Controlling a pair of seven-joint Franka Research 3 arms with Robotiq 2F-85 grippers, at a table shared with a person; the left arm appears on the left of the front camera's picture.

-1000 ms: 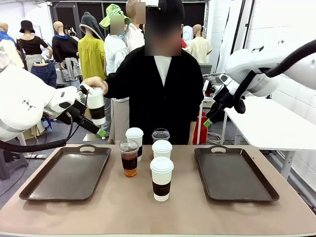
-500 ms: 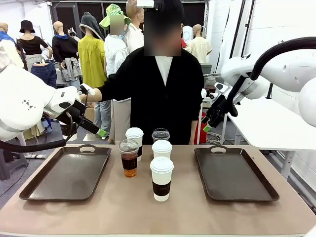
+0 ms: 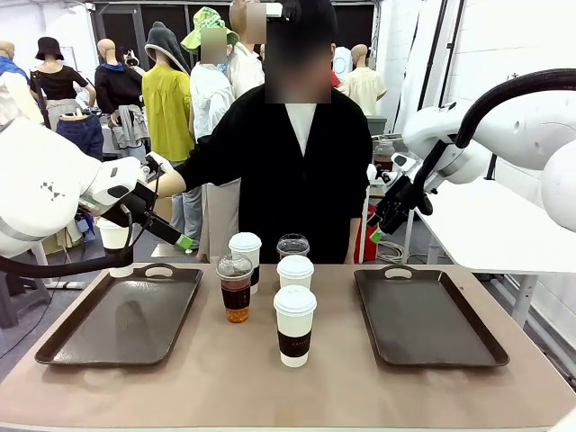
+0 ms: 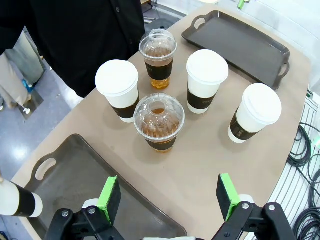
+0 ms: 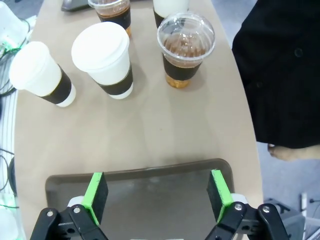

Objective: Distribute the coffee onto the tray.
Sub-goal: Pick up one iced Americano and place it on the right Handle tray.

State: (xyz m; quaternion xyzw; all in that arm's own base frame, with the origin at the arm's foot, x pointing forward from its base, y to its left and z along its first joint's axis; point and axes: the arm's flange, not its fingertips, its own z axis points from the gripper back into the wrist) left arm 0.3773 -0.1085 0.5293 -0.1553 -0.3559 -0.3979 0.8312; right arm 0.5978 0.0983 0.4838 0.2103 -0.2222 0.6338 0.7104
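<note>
The left arm (image 3: 45, 189) and right arm (image 3: 504, 130) were raised. The left gripper (image 3: 183, 240) angled down toward the centre, jaws apart, empty. The right gripper (image 3: 374, 232) mirrored it.

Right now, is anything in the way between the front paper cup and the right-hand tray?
Nothing visible. Only bare tabletop lies between the front paper cup and the right tray.
</note>
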